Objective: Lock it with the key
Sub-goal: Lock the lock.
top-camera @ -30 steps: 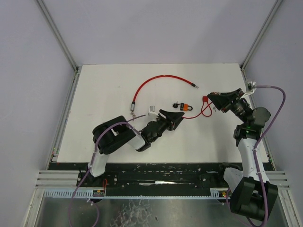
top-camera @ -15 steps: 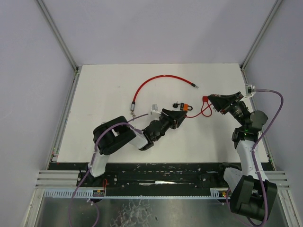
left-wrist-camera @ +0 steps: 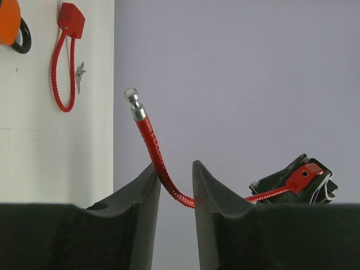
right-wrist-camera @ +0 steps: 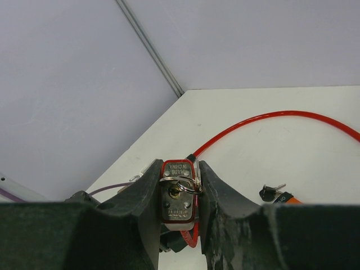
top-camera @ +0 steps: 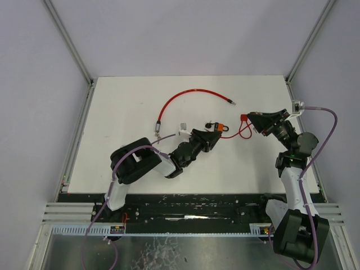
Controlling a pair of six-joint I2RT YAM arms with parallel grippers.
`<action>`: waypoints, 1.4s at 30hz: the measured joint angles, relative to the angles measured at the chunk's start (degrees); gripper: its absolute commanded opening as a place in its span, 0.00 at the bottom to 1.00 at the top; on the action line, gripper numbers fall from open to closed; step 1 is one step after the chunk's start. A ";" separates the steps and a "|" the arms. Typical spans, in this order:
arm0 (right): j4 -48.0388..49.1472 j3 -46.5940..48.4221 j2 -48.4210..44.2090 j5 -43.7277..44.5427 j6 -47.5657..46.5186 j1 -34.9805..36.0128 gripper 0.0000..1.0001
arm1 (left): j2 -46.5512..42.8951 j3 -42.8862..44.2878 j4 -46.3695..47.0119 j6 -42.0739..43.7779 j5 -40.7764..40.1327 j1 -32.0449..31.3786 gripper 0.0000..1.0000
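A white table [top-camera: 124,112] boxed in by pale lilac walls carries everything. The right hand [right-wrist-camera: 179,169] is raised above it and clenched on the red lock [right-wrist-camera: 179,205]. The keyhole face is turned towards that hand's own camera, probably so the hole stays reachable. A red cable [left-wrist-camera: 147,128] seems to sag from that lock across to the left hand [left-wrist-camera: 175,166]. That hand's fingers stand narrowly apart, with the cable in the gap just behind its metal tip [left-wrist-camera: 131,94], and I judge the aim is to steer that tip. The cable leans on one finger, but I cannot tell whether it is truly pinched.

An orange padlock [top-camera: 223,127] lies on the table just beyond the left hand, with a black-headed key [top-camera: 210,124] just beside it. Small keys [left-wrist-camera: 80,76] lie farther off by a red tagged loop [left-wrist-camera: 62,73]. Which key fits the red lock is unclear, and a wire ring [right-wrist-camera: 181,184] hides part of its keyhole.
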 measured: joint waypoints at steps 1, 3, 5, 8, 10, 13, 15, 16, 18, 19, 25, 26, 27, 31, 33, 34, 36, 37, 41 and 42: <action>0.00 0.00 0.00 0.00 -0.09 0.00 0.00 | 0.00 0.00 0.00 0.20 -0.02 0.09 0.25; 0.00 0.00 0.00 0.00 -0.24 0.00 0.00 | 0.00 0.00 -0.04 0.59 -0.13 0.37 0.20; 0.00 0.00 0.00 0.00 -0.50 0.00 0.00 | 0.00 0.00 -0.07 1.03 -0.33 0.59 0.16; -0.02 0.00 0.00 -0.02 -0.87 0.00 0.00 | 0.00 0.00 -0.09 1.73 -0.42 0.76 0.03; -0.17 -0.02 0.00 -0.20 -1.20 0.00 0.00 | 0.00 0.04 0.04 2.38 -0.35 0.90 0.00; -0.31 -0.02 0.09 -1.03 -1.73 0.00 0.00 | 0.00 0.50 0.07 4.61 0.20 1.18 0.00; -0.74 0.00 0.11 -1.55 -2.51 0.00 0.00 | 0.00 1.31 -0.04 8.22 1.31 1.55 0.00; -1.38 0.09 0.11 -1.88 -3.06 0.00 0.00 | -0.02 1.92 -0.24 10.84 2.23 1.86 0.00; -3.50 0.81 0.28 -3.02 -4.46 0.00 0.00 | -0.57 3.08 -1.51 18.05 4.20 2.32 0.00; -4.72 1.40 0.44 -3.67 -5.38 0.00 0.00 | -1.40 3.65 -2.47 22.69 5.44 2.49 0.00; -11.78 6.45 0.92 -6.88 -10.34 -0.02 0.00 | -12.28 7.82 -14.60 51.45 13.81 3.17 0.00; -12.04 6.91 0.90 -7.21 -10.60 -0.02 0.00 | -14.25 8.76 -16.57 55.80 15.69 3.17 0.00; -12.15 7.21 0.87 -7.34 -10.62 -0.02 0.00 | -16.00 9.84 -18.78 59.91 17.57 3.21 0.00; -10.91 7.32 0.98 -8.72 -8.52 -0.20 0.00 | -19.06 16.41 -29.97 72.26 25.11 3.26 0.00; -9.90 7.32 1.27 -9.27 -7.08 -0.42 0.00 | -18.95 19.91 -36.17 76.72 28.81 3.28 0.00; -9.40 7.32 1.57 -9.75 -6.29 -0.52 0.00 | -18.80 20.90 -38.25 78.09 30.12 3.28 0.00; -8.48 7.43 2.84 -10.47 -4.96 -0.63 0.00 | -18.21 22.08 -41.92 80.70 33.55 3.30 0.00; -8.04 7.50 3.85 -10.84 -4.28 -0.68 0.00 | -17.75 22.18 -43.21 81.77 35.19 3.30 0.00; -7.28 7.54 8.41 -12.26 -1.99 -0.70 0.00 | -14.80 22.18 -46.71 83.21 41.59 3.30 0.00; -7.28 7.54 9.51 -12.74 -1.60 -0.68 0.00 | -14.03 22.18 -47.21 83.30 43.08 3.30 0.00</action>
